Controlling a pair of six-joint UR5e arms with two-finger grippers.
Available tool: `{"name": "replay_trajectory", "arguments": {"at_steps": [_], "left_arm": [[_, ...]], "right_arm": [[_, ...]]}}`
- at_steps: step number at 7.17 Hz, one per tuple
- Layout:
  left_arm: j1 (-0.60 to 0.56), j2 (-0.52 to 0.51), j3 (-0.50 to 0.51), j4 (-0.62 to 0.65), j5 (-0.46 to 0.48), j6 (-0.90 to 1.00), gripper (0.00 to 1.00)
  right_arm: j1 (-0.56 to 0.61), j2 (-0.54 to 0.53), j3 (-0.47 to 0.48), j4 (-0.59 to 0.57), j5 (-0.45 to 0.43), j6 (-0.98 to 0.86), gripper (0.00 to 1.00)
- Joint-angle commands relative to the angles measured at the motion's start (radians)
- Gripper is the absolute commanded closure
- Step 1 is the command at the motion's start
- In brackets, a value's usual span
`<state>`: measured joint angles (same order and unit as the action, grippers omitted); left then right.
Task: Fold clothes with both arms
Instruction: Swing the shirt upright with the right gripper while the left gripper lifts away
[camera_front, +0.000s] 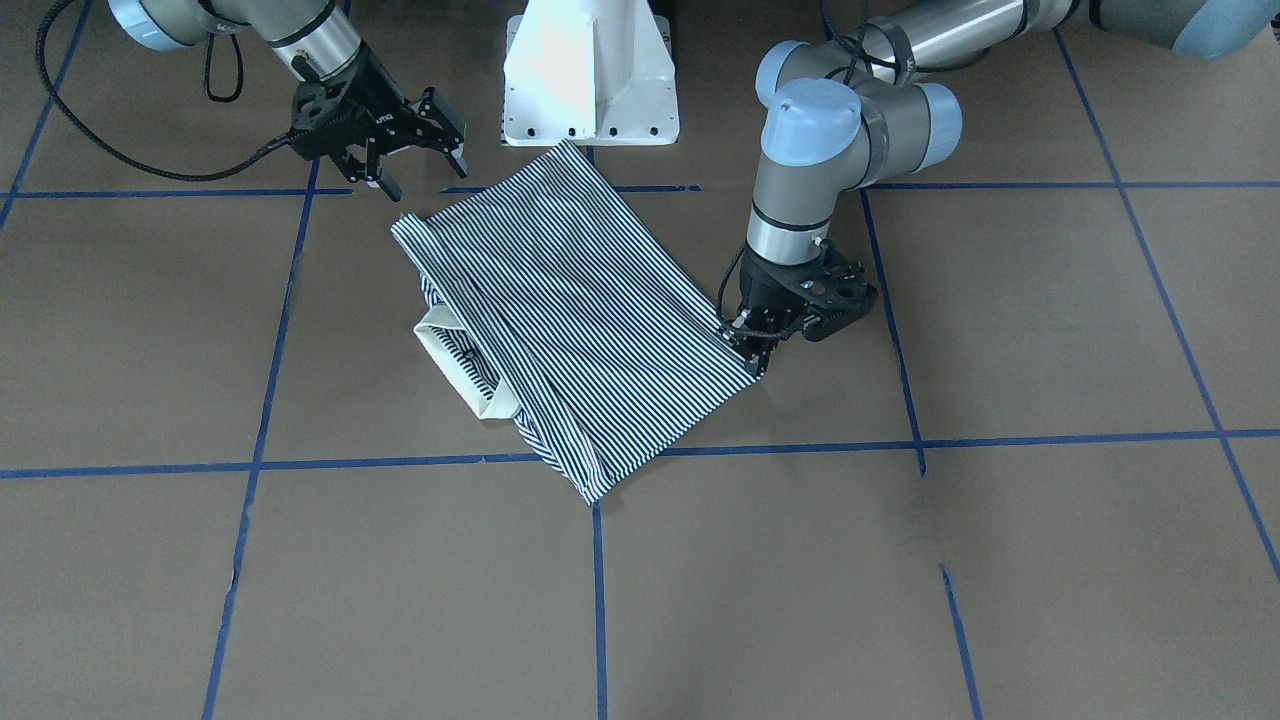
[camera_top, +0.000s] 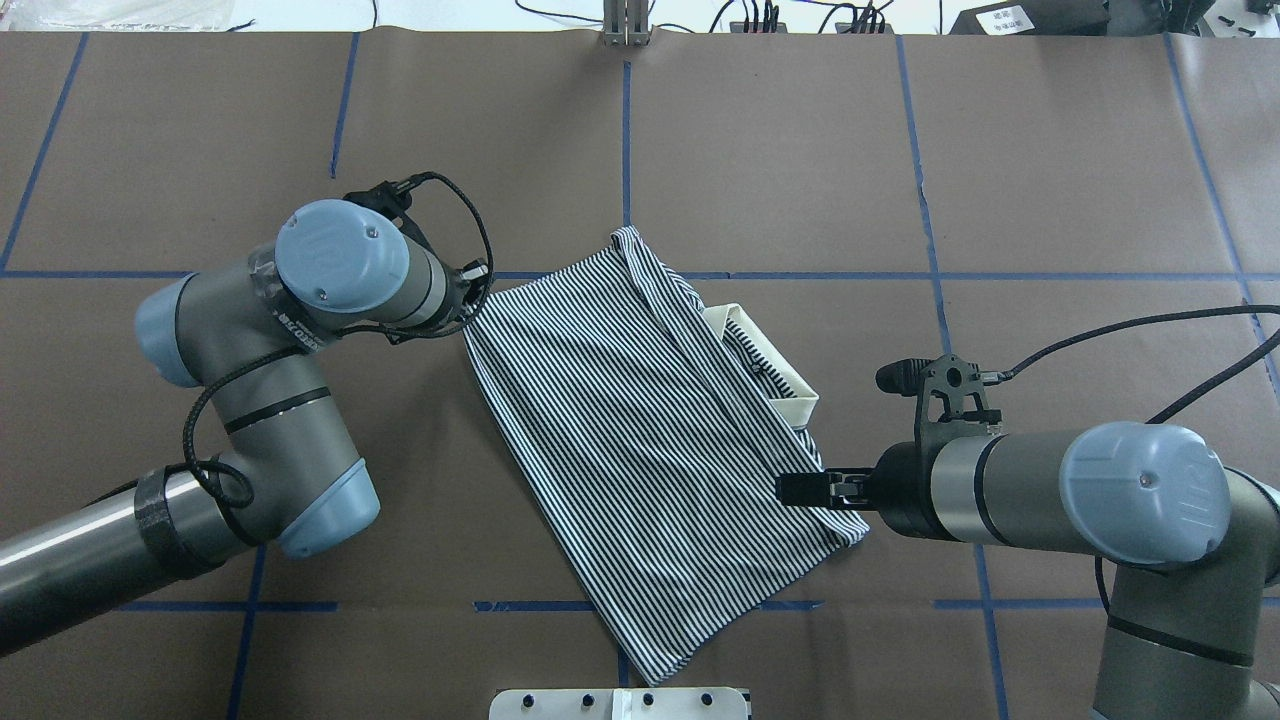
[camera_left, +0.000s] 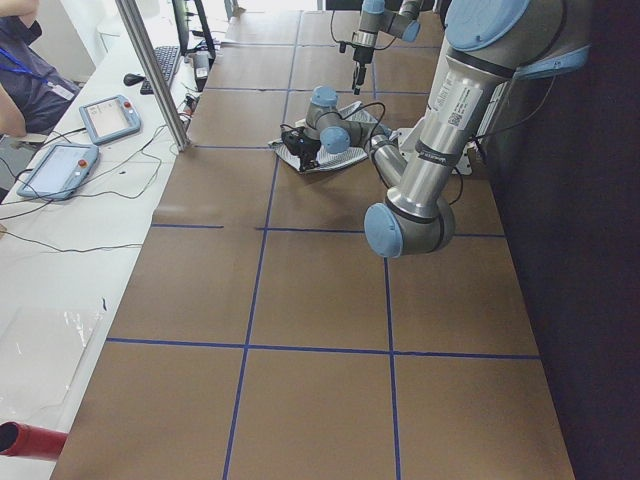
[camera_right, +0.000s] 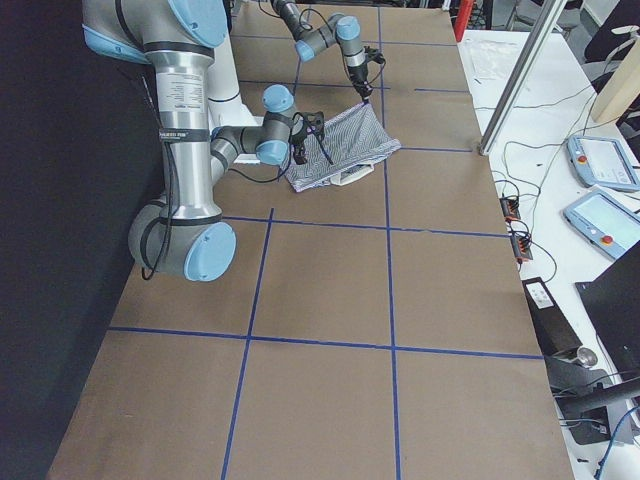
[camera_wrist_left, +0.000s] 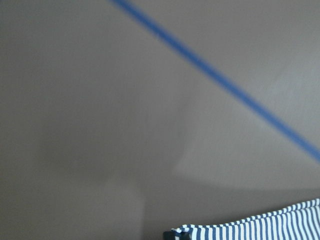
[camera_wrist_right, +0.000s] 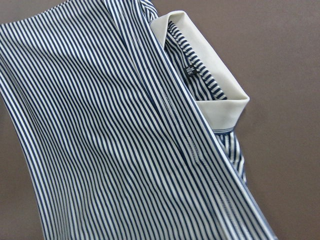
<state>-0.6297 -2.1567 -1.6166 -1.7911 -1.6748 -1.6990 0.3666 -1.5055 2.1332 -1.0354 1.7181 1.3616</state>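
The striped polo shirt (camera_front: 570, 310) lies folded into a slanted rectangle in the middle of the table (camera_top: 640, 450). Its white collar (camera_front: 450, 360) sticks out from under one long edge (camera_wrist_right: 215, 100). My left gripper (camera_front: 755, 358) points down at one corner of the shirt with its fingers close together, apparently pinching the fabric. That corner shows at the bottom of the left wrist view (camera_wrist_left: 270, 225). My right gripper (camera_front: 415, 170) is open and empty, and hovers above the opposite end of the shirt (camera_top: 795, 490).
The white pedestal base (camera_front: 590, 80) stands just behind the shirt's nearest corner. Blue tape lines (camera_front: 600, 600) divide the brown table cover. A side bench with tablets (camera_left: 110, 118) and a metal post (camera_left: 150, 70) stands on the operators' side.
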Motion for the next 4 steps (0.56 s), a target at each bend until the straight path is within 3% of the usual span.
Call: {"name": "replay_trajectory", "arguments": {"at_steps": [1, 2, 4], "left_arm": [[-0.067, -0.183, 0.305, -0.165, 0.041, 0.091, 1.0], [-0.073, -0.233, 0.419, -0.315, 0.085, 0.151, 1.0], [-0.108, -0.278, 0.522, -0.404, 0.133, 0.196, 1.0]], "right_arm": [[0.008, -0.001, -0.001, -0.002, -0.005, 0.001, 0.0], [0.015, -0.001, -0.001, -0.002, -0.005, 0.001, 0.0], [0.02, -0.001, 0.002, 0.0, -0.003, 0.001, 0.0]]}}
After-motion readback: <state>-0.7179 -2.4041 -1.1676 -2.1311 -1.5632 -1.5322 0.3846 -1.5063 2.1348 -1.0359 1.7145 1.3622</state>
